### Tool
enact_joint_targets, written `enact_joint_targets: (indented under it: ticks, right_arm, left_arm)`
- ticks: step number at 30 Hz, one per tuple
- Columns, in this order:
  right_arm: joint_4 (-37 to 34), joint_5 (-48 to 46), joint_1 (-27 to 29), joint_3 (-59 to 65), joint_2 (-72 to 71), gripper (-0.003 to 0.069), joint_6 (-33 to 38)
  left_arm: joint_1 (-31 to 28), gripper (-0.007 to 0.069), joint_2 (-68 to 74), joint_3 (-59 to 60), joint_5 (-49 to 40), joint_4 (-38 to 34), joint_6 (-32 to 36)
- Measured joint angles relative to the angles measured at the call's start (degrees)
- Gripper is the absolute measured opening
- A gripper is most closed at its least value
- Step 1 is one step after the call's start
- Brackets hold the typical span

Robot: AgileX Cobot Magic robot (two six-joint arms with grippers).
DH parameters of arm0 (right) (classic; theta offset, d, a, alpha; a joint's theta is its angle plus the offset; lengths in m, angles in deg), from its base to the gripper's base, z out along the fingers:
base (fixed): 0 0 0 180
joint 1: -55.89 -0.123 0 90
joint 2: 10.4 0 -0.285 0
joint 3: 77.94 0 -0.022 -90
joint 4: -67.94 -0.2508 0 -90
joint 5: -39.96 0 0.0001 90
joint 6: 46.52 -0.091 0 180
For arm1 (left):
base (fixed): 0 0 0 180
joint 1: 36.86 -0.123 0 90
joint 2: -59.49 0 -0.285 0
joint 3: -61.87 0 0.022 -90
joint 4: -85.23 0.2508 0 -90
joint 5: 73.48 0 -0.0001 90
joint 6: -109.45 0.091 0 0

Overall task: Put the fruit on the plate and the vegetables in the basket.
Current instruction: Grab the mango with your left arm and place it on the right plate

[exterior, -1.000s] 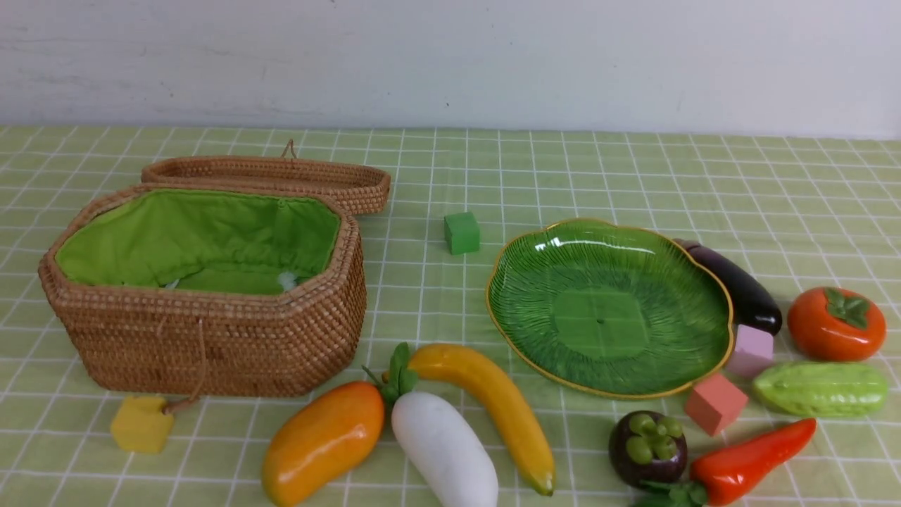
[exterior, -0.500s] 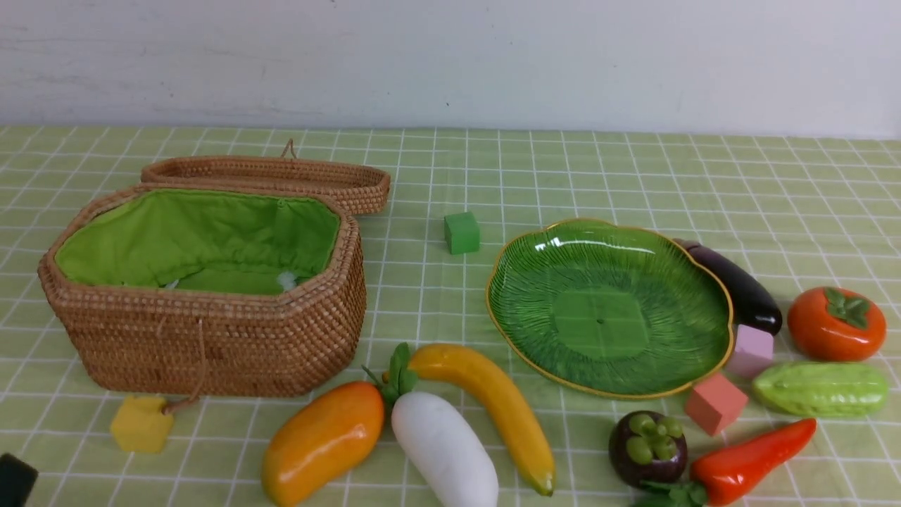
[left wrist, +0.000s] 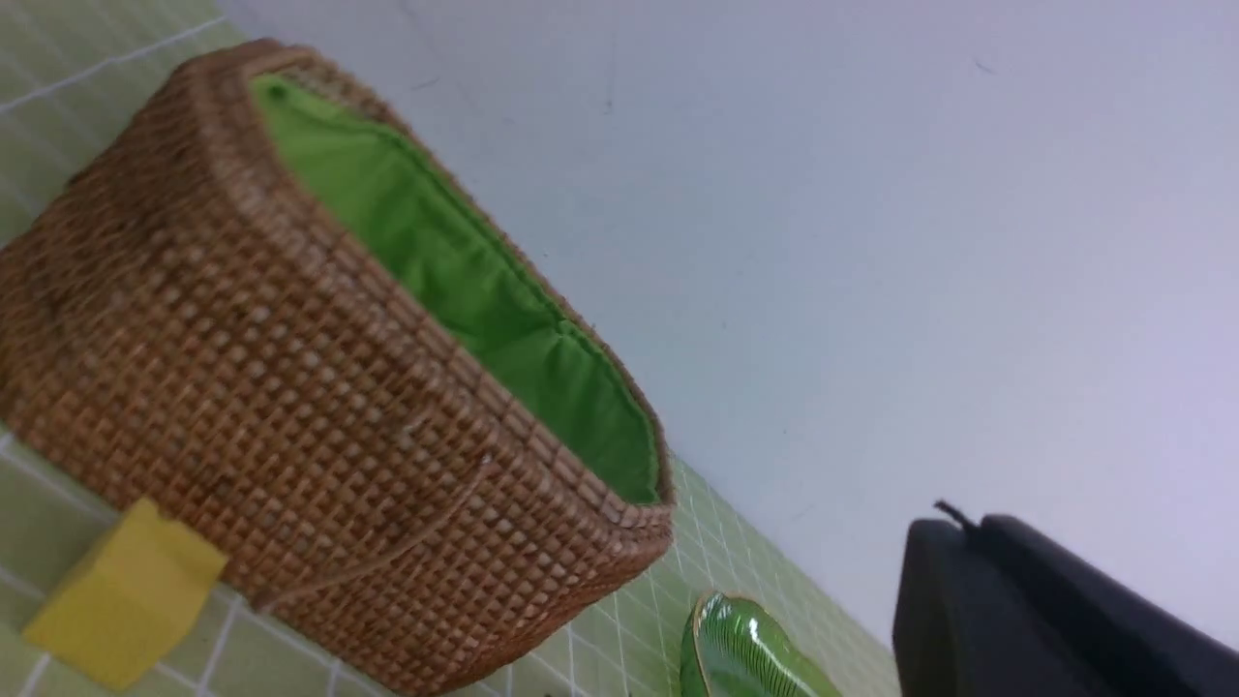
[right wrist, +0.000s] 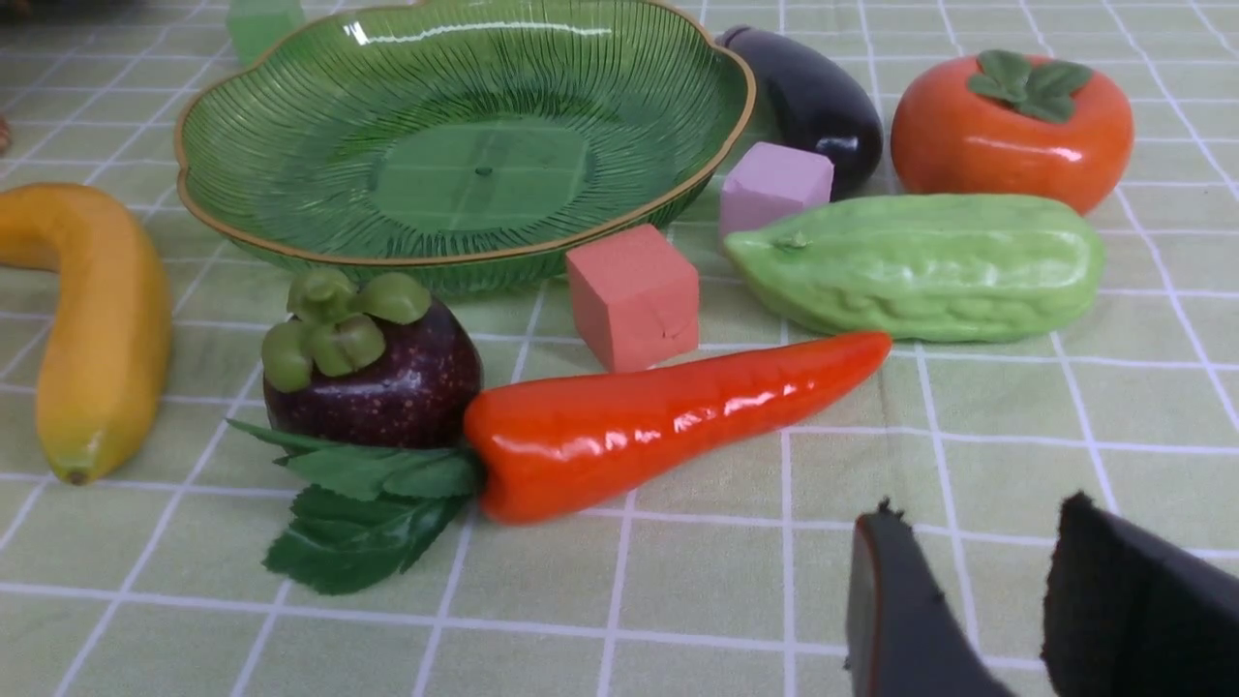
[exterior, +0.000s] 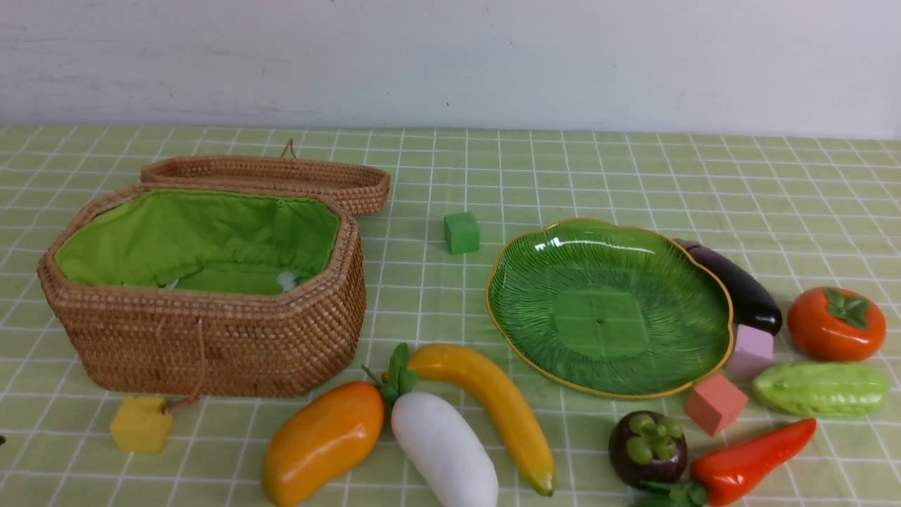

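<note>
Front view: the basket (exterior: 211, 345) stands left of the plate (exterior: 609, 320) on the counter (exterior: 422, 169).

Left wrist view: the left fingers (left wrist: 1007, 581) are together, near the basket, holding nothing.

Right wrist view: the right fingers (right wrist: 900, 581) stand apart, empty, near the red chili pepper (right wrist: 668, 416).

basket (exterior: 211, 345): rough woven wicker | lining (exterior: 211, 236): cloth (softly rumpled) | plate (exterior: 598, 324): glossy, ribbed

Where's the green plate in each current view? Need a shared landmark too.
Front: green plate, right of centre.
Left wrist: lower right, cut off by the bottom edge.
Right wrist: upper left to centre, top rim cropped.
Shared landmark: the plate's own gold edge; no other object shows clearly in all three.
</note>
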Motion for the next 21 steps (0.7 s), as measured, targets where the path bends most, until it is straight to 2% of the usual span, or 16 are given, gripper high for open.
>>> enact_joint_targets:
  ticks: [2, 5, 7, 8, 9, 12, 14, 15, 17, 18, 21]
  right_arm:
    - [1.46, 0.79, 0.00, 0.06, 0.00, 0.0241, 0.43]
    - [-0.22, 5.53, 0.00, 0.54, 0.00, 0.0241, -1.08]
    - [-4.28, 12.12, 0.00, 0.54, 0.00, 0.0241, -4.31]
    - [-4.28, 12.76, 0.00, 0.54, 0.00, 0.0241, -5.11]
    - [-7.83, 18.27, 0.00, 0.54, 0.00, 0.0241, -8.86]
    - [-10.51, 23.64, 0.00, 0.54, 0.00, 0.0241, -12.11]
    - [-11.94, 29.41, 0.00, 0.54, 0.00, 0.0241, -15.49]
    - [-12.08, 30.03, 0.00, 0.54, 0.00, 0.0239, -15.73]
    - [-11.70, 28.37, -0.22, -1.23, 0.00, 0.0222, -19.41]
    - [-11.53, 27.82, -0.35, -1.55, 0.00, 0.0217, -19.95]
    - [-6.65, 13.31, -3.18, -10.20, 3.10, 0.0162, -21.81]
  left_arm:
    - [0.00, -0.0013, 2.77, -4.78, -6.52, 0.79, 4.22]
    - [0.00, -0.0013, 8.34, -11.15, -15.10, 1.25, 10.35]
    - [0.00, -0.0013, 14.45, -16.81, -21.98, 1.43, 15.78]
    - [0.00, -0.0013, 14.45, -16.81, -22.57, 1.43, 16.27]
    - [0.00, -0.0013, 19.55, -20.87, -27.40, 1.43, 20.41]
    - [0.43, -0.0013, 23.77, -23.79, -31.31, 1.84, 24.18]
    - [4.21, -0.0013, 29.36, -26.79, -34.28, 2.20, 27.08]
    - [4.21, -0.0013, 29.74, -26.93, -34.42, 2.20, 27.31]
    - [8.91, -0.0013, 34.57, -28.46, -35.63, 2.73, 29.70]
    - [9.26, -0.0013, 34.97, -28.54, -35.68, 2.86, 29.70]
    - [14.62, -0.0013, 42.10, -30.13, -36.00, 5.52, 31.34]
